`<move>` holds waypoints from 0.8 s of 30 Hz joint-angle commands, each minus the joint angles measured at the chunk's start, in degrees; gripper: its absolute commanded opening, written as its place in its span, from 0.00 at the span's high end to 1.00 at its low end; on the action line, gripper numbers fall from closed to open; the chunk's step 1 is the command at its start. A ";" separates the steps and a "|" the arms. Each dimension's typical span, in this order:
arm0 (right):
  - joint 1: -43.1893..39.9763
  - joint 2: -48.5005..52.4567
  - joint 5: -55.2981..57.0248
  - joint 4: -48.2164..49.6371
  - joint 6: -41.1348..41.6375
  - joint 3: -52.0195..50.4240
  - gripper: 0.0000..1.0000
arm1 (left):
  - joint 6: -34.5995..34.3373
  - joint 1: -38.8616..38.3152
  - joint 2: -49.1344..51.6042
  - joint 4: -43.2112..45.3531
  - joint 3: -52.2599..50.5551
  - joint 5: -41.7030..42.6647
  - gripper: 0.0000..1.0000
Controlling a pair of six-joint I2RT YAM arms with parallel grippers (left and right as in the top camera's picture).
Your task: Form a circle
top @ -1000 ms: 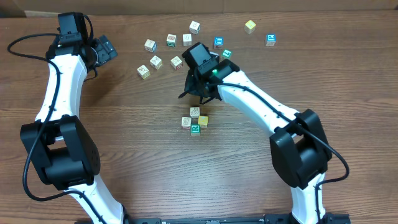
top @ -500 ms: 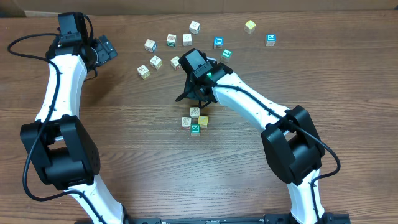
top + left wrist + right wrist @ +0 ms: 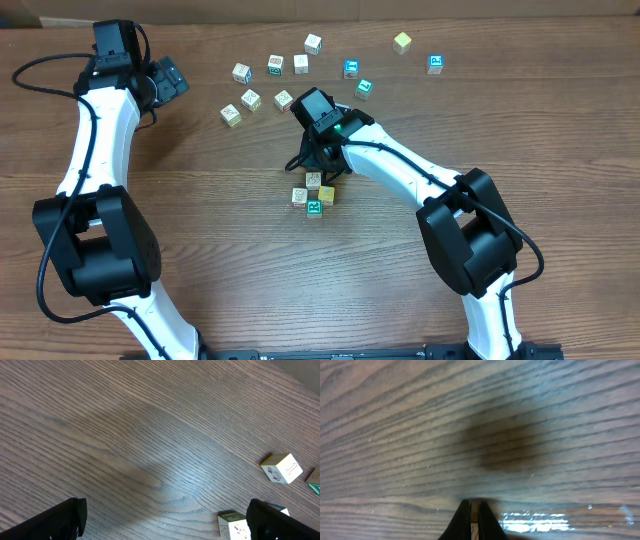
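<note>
The circle (image 3: 313, 193) is a tight clump in the overhead view: a red-marked white cube (image 3: 313, 179), a whitish cube (image 3: 299, 196), a yellow cube (image 3: 326, 194) and a teal-green-marked cube (image 3: 314, 208). My right gripper (image 3: 315, 163) is shut, its tips low over the wood just behind the clump's far edge. In the right wrist view the shut fingertips (image 3: 475, 505) point at bare table, with a pale sliver showing through the slit between them. My left gripper (image 3: 170, 78) stands open at the far left, nothing between its fingers (image 3: 55, 520).
Several loose picture cubes are scattered behind the clump, from a tan one (image 3: 231, 115) on the left to a blue-lit one (image 3: 435, 64) on the right. The left wrist view shows a white cube (image 3: 281, 467) and a green-topped cube (image 3: 234, 525) near its right finger.
My right arm has drawn toward the near side, bringing its shut tips closer to the clump. The cubes and the left arm have not moved.
</note>
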 commanded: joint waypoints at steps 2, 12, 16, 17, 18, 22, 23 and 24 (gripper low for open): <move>0.09 0.26 -2.45 -0.68 0.15 -0.24 0.96 | -0.15 -0.39 -0.66 0.09 0.61 0.07 0.01; 0.09 0.26 -2.64 -1.81 0.15 -0.26 0.96 | -0.15 -0.39 -0.66 0.09 0.61 0.07 0.00; 0.09 0.26 -2.64 -2.51 0.15 -0.26 0.96 | -0.15 -0.39 -0.66 0.09 0.61 0.07 0.01; 0.09 0.26 -2.64 -2.67 0.15 -0.26 0.96 | -0.15 -0.39 -0.66 0.09 0.61 0.07 0.00; 0.09 0.26 -2.64 -2.73 0.15 -0.26 0.96 | -0.15 -0.39 -0.66 0.09 0.61 0.07 0.00; 0.09 0.26 -2.64 -2.80 0.15 -0.26 0.96 | -0.15 -0.39 -0.66 0.09 0.61 0.07 0.00; 0.09 0.26 -2.64 -2.80 0.15 -0.26 0.96 | -0.15 -0.39 -0.66 0.09 0.61 0.07 0.00; 0.09 0.26 -2.69 -2.80 0.15 -0.26 0.96 | -0.15 -0.39 -0.66 0.09 0.61 0.07 0.01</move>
